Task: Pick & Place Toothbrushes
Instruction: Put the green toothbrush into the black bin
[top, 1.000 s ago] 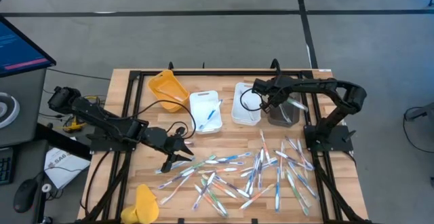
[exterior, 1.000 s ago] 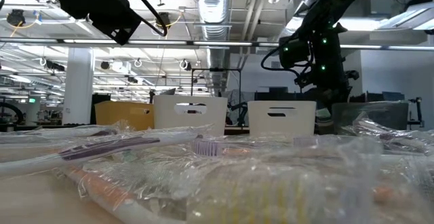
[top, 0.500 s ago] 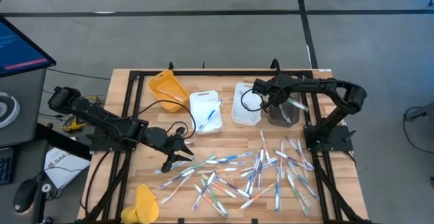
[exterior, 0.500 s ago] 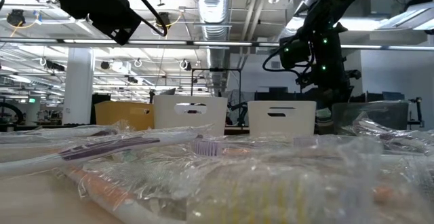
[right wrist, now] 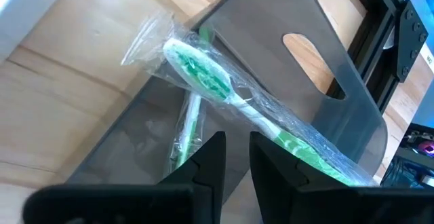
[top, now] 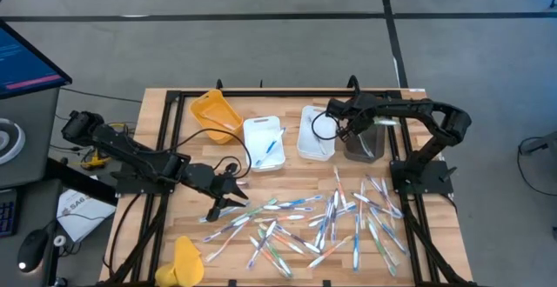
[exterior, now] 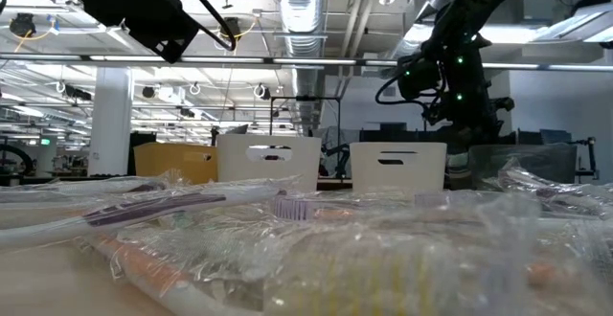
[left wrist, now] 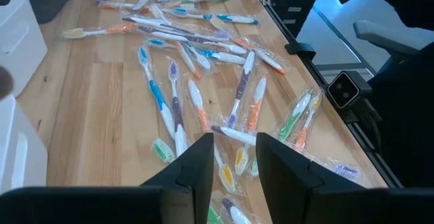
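I see the right gripper (top: 345, 132) positioned at the rim of the dark grey translucent plastic bin (top: 363, 143), the rightmost container at the back of the wooden table (top: 296, 178). In the right wrist view its two dark fingers (right wrist: 203, 163) stand narrowly apart over the bin's interior. A green-and-white toothbrush in a clear wrapper (right wrist: 230, 98) lies across the bin's near corner, its head projecting past the wall; I cannot tell whether the fingers grip it. A second green toothbrush (right wrist: 186, 132) lies inside the bin.

The left gripper (top: 228, 198) waits over the table's left front area, at the left edge of the scatter. Its fingers (left wrist: 196, 173) stand slightly apart with nothing between them.

The loose wrapped toothbrushes (top: 322, 222), with blue, green, orange and grey accents, lie spread over the front half of the table. One blue toothbrush (top: 271, 146) rests in the left white rectangular tray (top: 262, 143). A right white rectangular tray (top: 315, 133) stands beside the grey bin, and a tilted yellow plastic bin (top: 216, 116) stands to the far left.
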`<action>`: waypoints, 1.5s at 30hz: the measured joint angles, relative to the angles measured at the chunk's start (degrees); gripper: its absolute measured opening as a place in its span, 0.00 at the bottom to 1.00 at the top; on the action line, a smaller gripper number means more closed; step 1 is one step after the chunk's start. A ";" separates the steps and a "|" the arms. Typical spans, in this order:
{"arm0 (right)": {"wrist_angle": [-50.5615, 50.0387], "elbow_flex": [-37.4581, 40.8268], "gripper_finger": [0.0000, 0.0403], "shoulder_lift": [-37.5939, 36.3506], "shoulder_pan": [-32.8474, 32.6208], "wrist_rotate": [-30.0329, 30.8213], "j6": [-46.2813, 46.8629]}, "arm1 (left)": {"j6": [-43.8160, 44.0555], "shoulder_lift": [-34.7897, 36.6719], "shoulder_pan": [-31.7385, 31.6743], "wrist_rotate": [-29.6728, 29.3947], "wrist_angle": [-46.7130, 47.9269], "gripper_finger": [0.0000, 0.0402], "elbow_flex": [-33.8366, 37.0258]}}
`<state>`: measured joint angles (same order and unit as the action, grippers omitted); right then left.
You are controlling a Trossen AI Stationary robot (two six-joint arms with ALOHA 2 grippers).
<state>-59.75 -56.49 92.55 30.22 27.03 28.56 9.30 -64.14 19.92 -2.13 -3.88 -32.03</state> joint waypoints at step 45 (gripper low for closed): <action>-6.92 -1.74 0.62 -12.25 -2.74 -3.21 -38.80 | 0.17 0.04 0.00 0.00 -0.41 0.26 2.23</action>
<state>-66.67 -58.23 80.31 27.48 23.81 -10.25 9.47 -64.10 19.92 -2.13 -4.29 -29.80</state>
